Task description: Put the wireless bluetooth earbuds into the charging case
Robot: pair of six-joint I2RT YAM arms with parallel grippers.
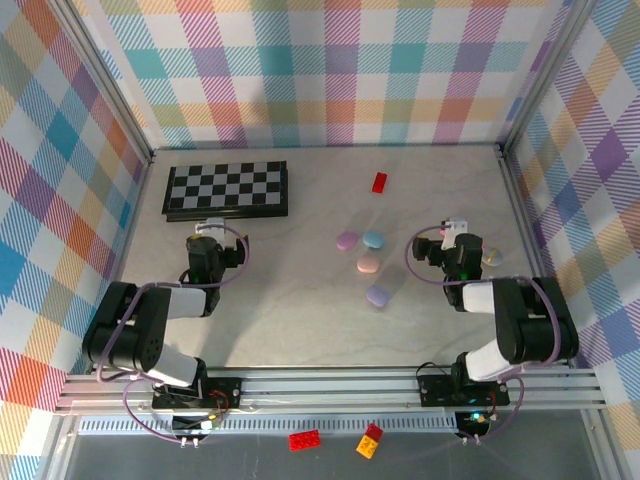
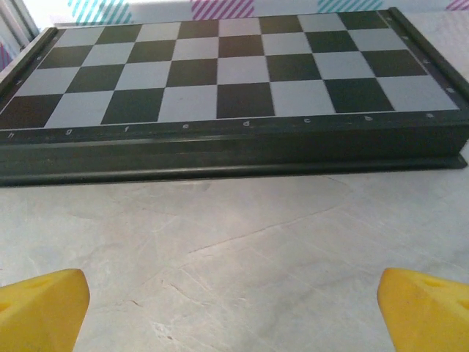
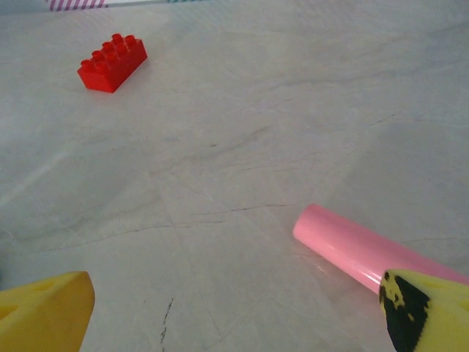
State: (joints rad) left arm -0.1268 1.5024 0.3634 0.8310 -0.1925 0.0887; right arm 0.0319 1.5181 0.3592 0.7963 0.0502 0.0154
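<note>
left gripper [image 2: 234, 314] spread wide and empty before chessboard [image 2: 234, 66], right gripper [image 3: 234, 312] likewise spread, nothing gripped, pink cylinder laid beside its right finger, pastel charging cases [image 1: 368, 263] clustered mid-table

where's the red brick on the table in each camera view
top external: red brick at far centre of the table, right of the chessboard
left wrist: camera faces the chessboard head-on
right wrist: red brick upper left, lying flat
shared landmark: the grey marbled table, in all three views
</note>
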